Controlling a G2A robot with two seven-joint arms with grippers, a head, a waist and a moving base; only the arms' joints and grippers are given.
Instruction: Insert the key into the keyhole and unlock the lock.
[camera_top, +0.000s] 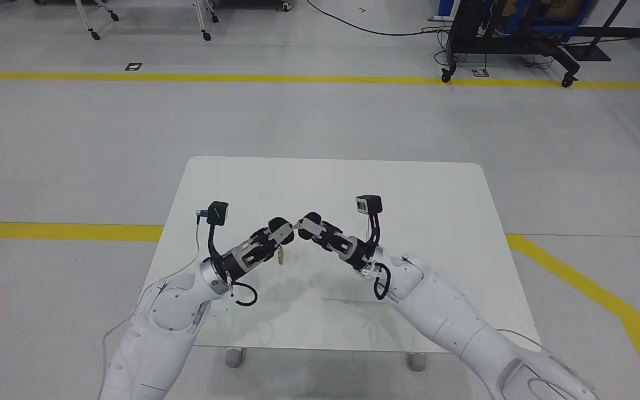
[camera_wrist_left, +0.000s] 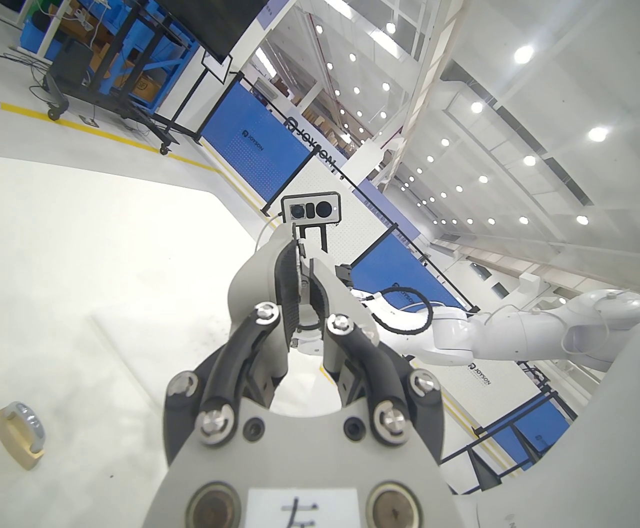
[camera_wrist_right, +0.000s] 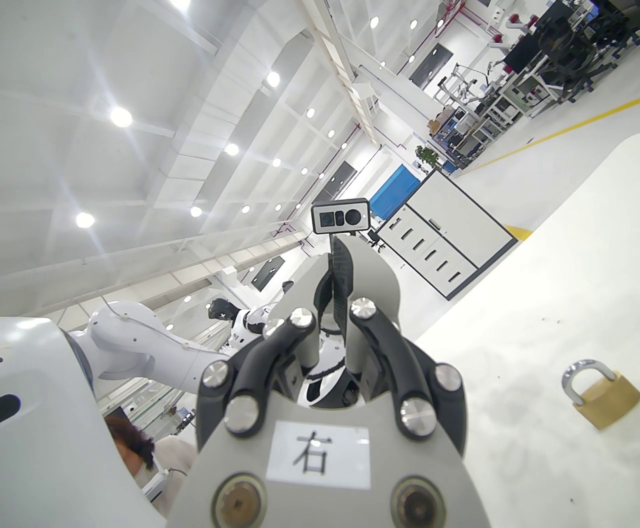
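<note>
A brass padlock (camera_top: 281, 256) with a silver shackle lies on the white table (camera_top: 430, 200), just in front of the two gripper tips. It also lies off to the side in the left wrist view (camera_wrist_left: 22, 435) and in the right wrist view (camera_wrist_right: 595, 395). My left gripper (camera_wrist_left: 301, 267) is held above the table, shut on a thin silver piece that looks like the key (camera_wrist_left: 300, 280). My right gripper (camera_wrist_right: 336, 262) is shut, with nothing visible between its pads. In the top view the left gripper (camera_top: 281, 233) and the right gripper (camera_top: 305, 222) stand almost tip to tip over the table's middle.
The far half and both sides of the table are bare white surface. Each wrist camera (camera_wrist_left: 311, 210) (camera_wrist_right: 340, 217) shows in the other arm's view. Racks and cabinets stand beyond the yellow floor lines, away from the table.
</note>
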